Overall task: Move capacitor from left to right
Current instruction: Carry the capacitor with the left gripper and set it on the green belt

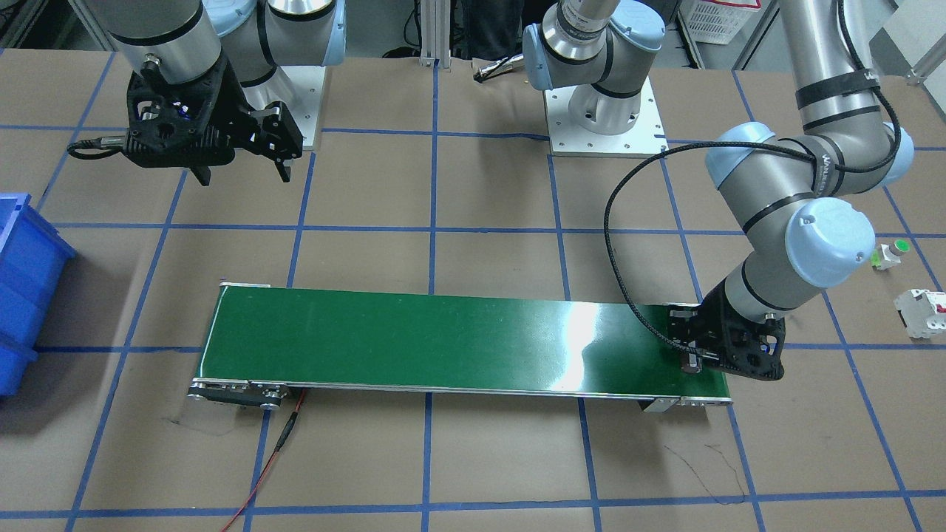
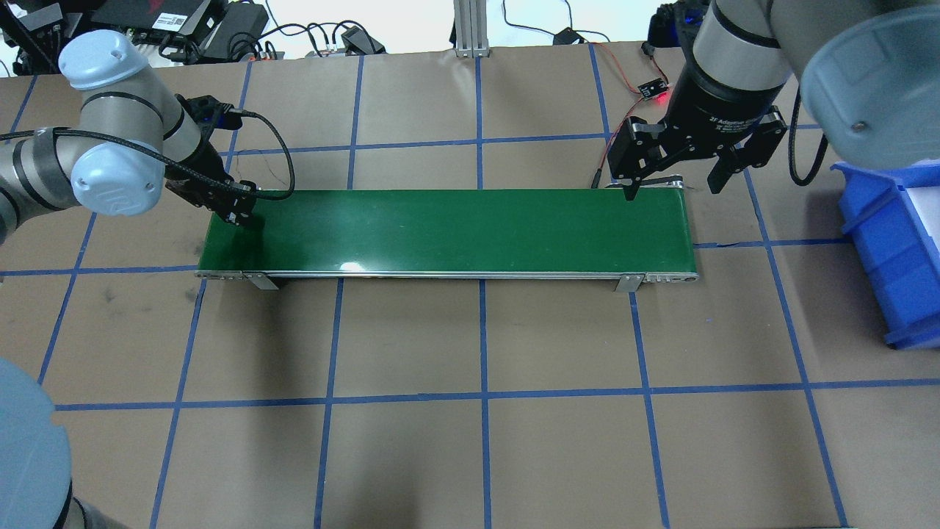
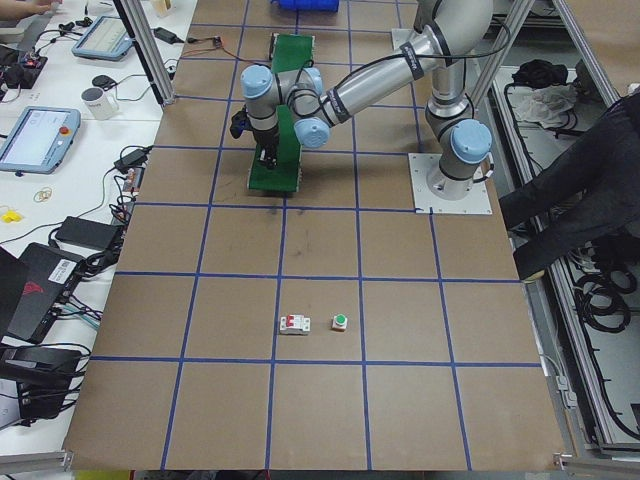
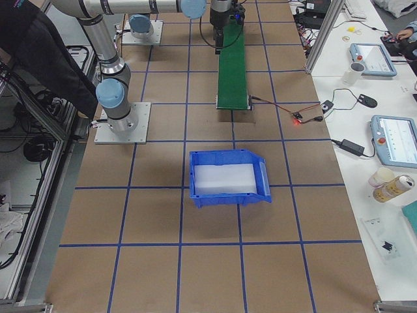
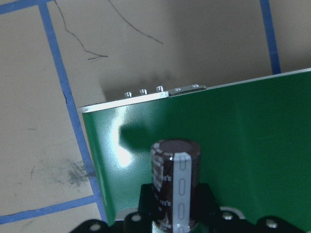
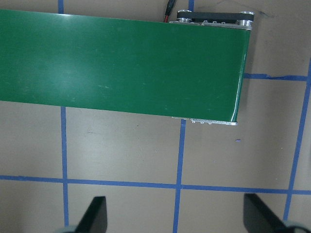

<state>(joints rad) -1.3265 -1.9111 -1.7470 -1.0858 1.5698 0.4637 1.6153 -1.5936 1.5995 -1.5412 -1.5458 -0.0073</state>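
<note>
The left hand is clenched on the capacitor, a dark brown cylinder with a pale grey stripe down its side. In the left wrist-mounted view the cylinder sticks out from between the black fingers, with its flat end facing towards the camera. Hand and capacitor are low over the left end of the long green conveyor belt, near the corner of its metal frame. The capacitor's shadow lies on the green surface just beyond it. I cannot tell whether the capacitor touches the belt.

The right hand is released, with its two black fingers spread wide and nothing between them. It hangs well above the table, by the right end of the belt.

A blue plastic bin stands on the table beyond that right end, apart from the belt. On the robot's left, well away from the belt, a white boxy breaker with a red mark lies near a small white button with a green cap. A thin red wire runs across the brown paper from the belt's right end.
</note>
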